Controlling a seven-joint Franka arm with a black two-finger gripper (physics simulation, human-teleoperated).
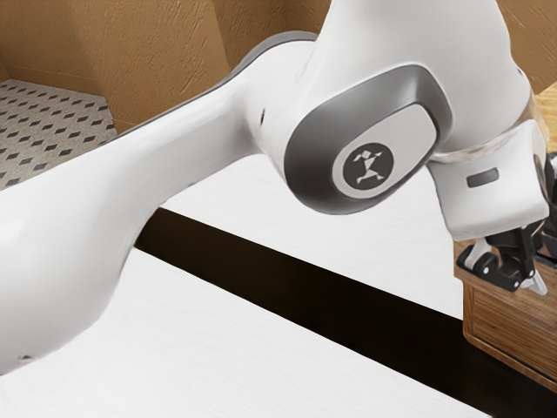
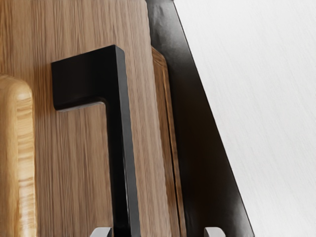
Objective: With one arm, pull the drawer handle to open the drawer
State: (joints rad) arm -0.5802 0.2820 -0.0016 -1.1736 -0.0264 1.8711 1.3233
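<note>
Gripper (image 1: 509,272) is at the drawer (image 1: 507,324) front. Jaws are spread and straddle the drawer's black handle (image 2: 121,148). One fingertip (image 2: 102,232) is just beside the bar, the other stands apart from it. The handle runs along the wood front. The drawer stands on a white table (image 1: 261,357). Cannot tell whether it is pulled out.

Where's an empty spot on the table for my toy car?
Two bare patches: the white tabletop on the camera's side of the black gap, and the white strip between that gap and the brown wall. It is crowded at the exterior view's right, where the gripper hangs at the wooden drawer.
</note>
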